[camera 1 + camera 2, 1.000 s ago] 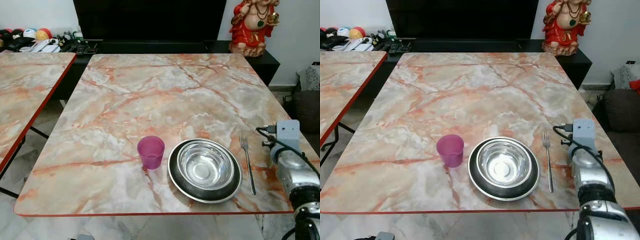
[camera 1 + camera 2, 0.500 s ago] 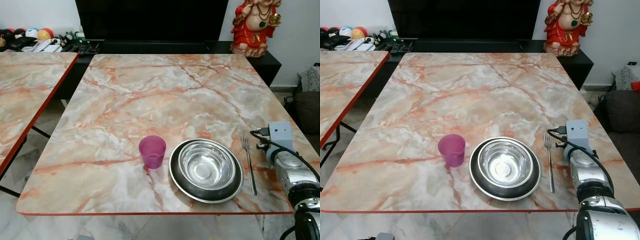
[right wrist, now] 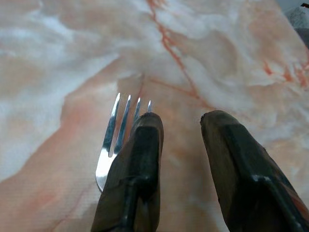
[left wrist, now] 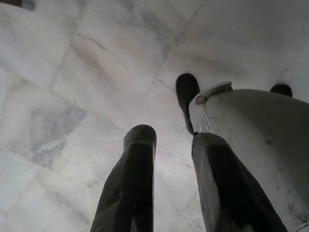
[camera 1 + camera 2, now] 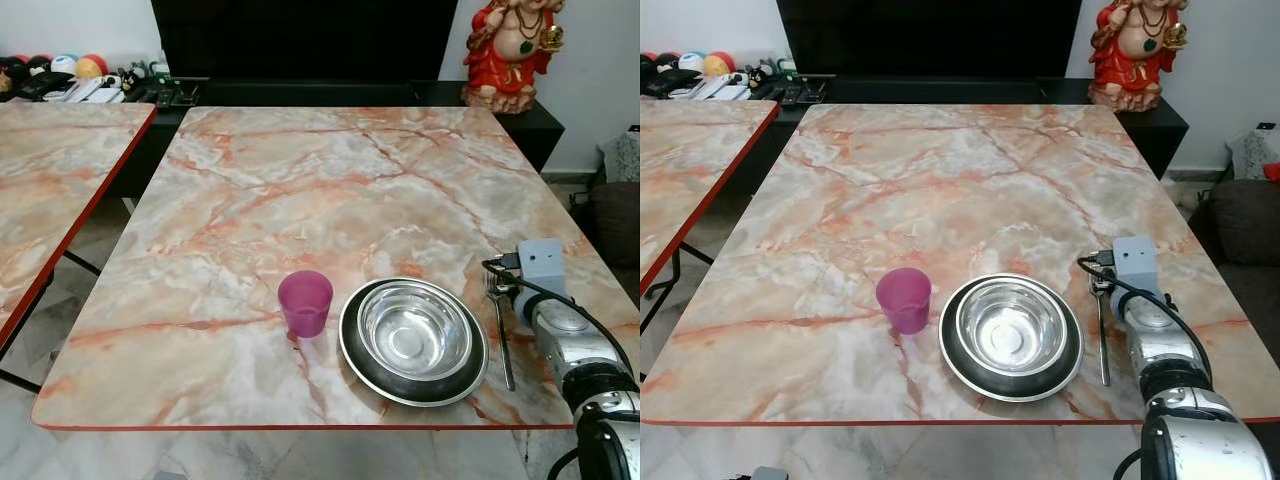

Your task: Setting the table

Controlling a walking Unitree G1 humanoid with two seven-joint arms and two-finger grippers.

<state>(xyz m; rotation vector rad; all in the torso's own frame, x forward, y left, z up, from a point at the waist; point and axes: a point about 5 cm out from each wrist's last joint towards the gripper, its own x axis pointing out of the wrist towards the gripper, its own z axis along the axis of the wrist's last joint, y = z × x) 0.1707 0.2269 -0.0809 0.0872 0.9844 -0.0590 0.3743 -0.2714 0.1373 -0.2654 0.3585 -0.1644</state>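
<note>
Right wrist view shows the right gripper (image 3: 178, 128) with fingers apart over the fork (image 3: 116, 140), thin, stiff, slippery steel lying flat, likely best pinched across its narrow handle.

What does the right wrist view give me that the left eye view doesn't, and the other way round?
Right wrist view alone: the right tool with its two black fingers apart over the table, one finger lying across the fork just below the tines.

Left eye view alone: the purple cup, the steel bowl sitting in the dark plate, the right arm and the whole layout.

Both: the fork lying flat on the marble table.
</note>
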